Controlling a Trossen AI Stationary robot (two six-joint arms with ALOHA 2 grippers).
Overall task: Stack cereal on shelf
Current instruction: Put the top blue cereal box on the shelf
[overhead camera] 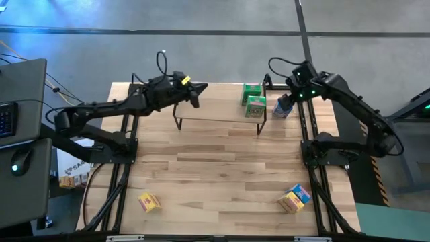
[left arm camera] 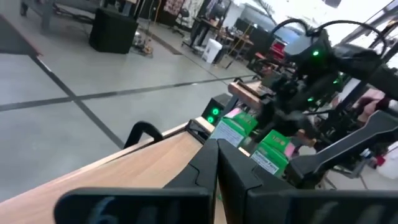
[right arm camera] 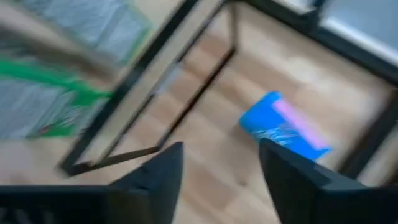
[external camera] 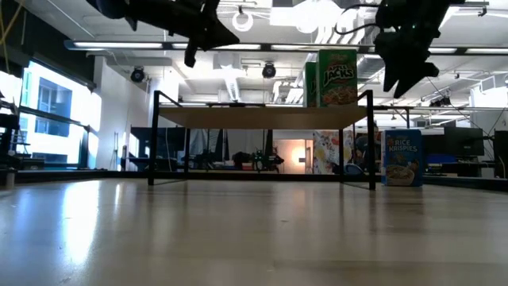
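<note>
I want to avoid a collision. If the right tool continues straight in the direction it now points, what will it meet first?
Probably the blue cereal box standing on the table beside the shelf. The right tool, fingers open, points down at it in the right wrist view; depth is unclear.

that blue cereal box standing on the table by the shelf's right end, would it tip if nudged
Probably. The small blue cardboard cereal box stands upright on a narrow base, taller than it is wide, so a push near its top would likely topple it. It looks like thin card, so likely light and apt to slide on the smooth wooden table. Squeezing hard might dent it.
</note>
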